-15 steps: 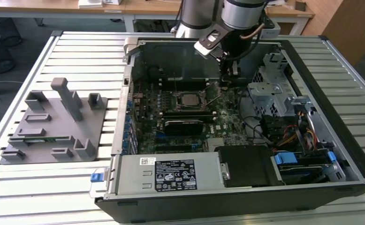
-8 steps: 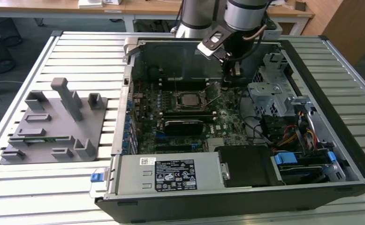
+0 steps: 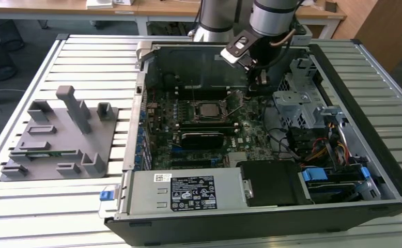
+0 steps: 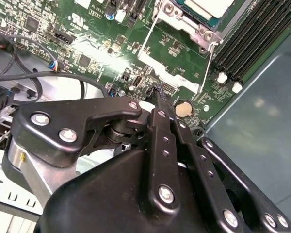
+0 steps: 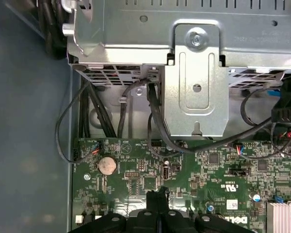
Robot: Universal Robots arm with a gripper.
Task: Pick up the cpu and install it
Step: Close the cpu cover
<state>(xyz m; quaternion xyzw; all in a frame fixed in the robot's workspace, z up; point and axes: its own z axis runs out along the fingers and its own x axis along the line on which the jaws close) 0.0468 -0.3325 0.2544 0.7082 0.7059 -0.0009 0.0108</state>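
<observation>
The open computer case (image 3: 366, 129) lies on a slatted metal table (image 3: 83, 57), with a grey plastic tray (image 3: 56, 139) at the exterior view's left. The cpu (image 3: 206, 109), flat, square and silvery, sits in the metal-framed socket (image 4: 184, 22) on the green motherboard (image 5: 194, 179). The arm reaches down into the case. The gripper (image 3: 251, 89) hangs beside the socket, near a coin battery (image 5: 106, 165) and black cables (image 5: 155, 116), fingers pressed together on nothing.

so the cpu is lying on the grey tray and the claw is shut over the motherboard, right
Not quite: the cpu is not on the grey tray. The exterior view shows it seated on the motherboard. The claw is shut over the motherboard, as you said.
</observation>
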